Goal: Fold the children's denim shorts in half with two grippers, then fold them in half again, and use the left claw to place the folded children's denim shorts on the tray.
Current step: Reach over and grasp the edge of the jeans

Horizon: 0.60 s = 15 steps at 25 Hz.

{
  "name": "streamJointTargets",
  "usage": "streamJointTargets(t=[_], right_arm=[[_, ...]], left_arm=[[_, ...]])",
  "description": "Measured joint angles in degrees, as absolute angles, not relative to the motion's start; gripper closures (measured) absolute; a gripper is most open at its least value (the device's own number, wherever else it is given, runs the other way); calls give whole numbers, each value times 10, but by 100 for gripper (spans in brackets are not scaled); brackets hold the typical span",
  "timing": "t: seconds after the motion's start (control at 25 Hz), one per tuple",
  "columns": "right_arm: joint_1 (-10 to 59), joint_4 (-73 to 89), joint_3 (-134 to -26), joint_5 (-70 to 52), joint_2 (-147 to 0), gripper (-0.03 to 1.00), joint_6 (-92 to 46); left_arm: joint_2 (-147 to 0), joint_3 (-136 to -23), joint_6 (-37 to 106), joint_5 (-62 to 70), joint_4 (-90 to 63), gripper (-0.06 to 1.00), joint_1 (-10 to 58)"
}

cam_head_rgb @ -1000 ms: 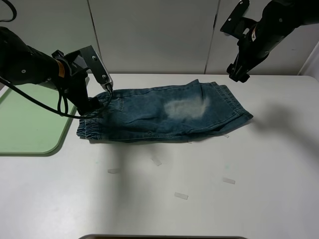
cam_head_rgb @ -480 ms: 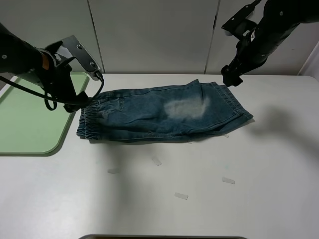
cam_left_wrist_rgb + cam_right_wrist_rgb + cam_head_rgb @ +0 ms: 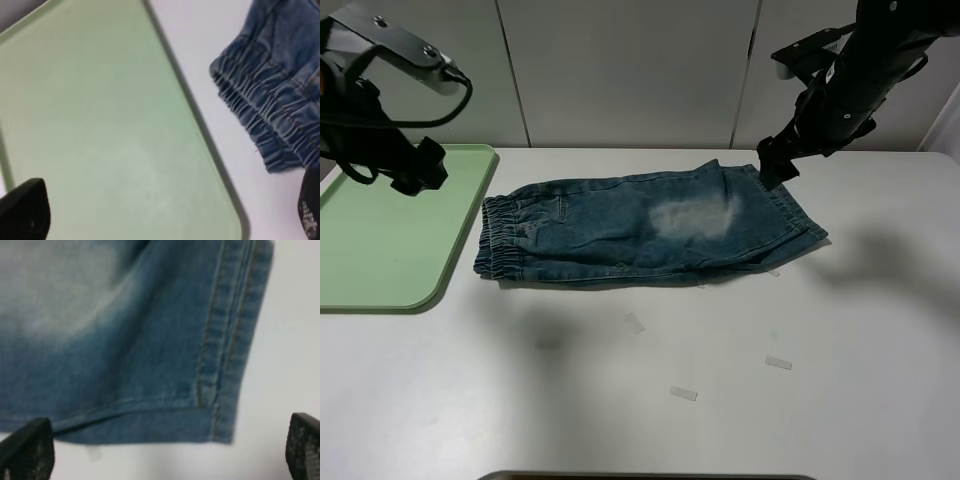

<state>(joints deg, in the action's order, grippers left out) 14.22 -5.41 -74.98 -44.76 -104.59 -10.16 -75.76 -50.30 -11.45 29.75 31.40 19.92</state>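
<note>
Left jaws now above tray point(image 3: 380, 250), off shorts point(image 3: 620, 235)

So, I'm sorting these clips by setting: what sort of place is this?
Probably a robot lab test bench, not a home: a bare white table dotted with tape marks, plain pale wall panels behind, and black robot arms, left and right, above denim shorts and a green tray.
</note>
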Motion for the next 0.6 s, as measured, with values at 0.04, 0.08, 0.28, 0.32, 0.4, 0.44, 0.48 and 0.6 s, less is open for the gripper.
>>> streamJointTargets(t=[0.04, 0.08, 0.28, 0.32, 0.4, 0.44, 0.48, 0.6], right_arm=[[142, -50, -750, -455, -1045, 27, -99], [142, -45, -750, -462, -1045, 27, -95], [142, -39, -750, -480, -1045, 27, -81], [142, -39, -750, -480, -1045, 27, -79], [142, -38, -750, -481, -1045, 27, -79], [142, -38, -750, -481, -1045, 27, -79], [142, -38, -750, -481, -1045, 27, -79], [142, -36, -750, -481, -1045, 27, -77]], left_arm=[[-746, -503, -124, 310, 314, -5, 199], [-730, -503, -133, 321, 314, -5, 199], [-648, -503, -156, 382, 271, -4, 199], [-632, -503, -156, 393, 255, -4, 199], [-595, -503, -154, 409, 230, -4, 199], [-576, -503, -150, 415, 221, -3, 199], [-560, -501, -146, 420, 212, -3, 199], [-501, -474, -134, 427, 194, -2, 199]])
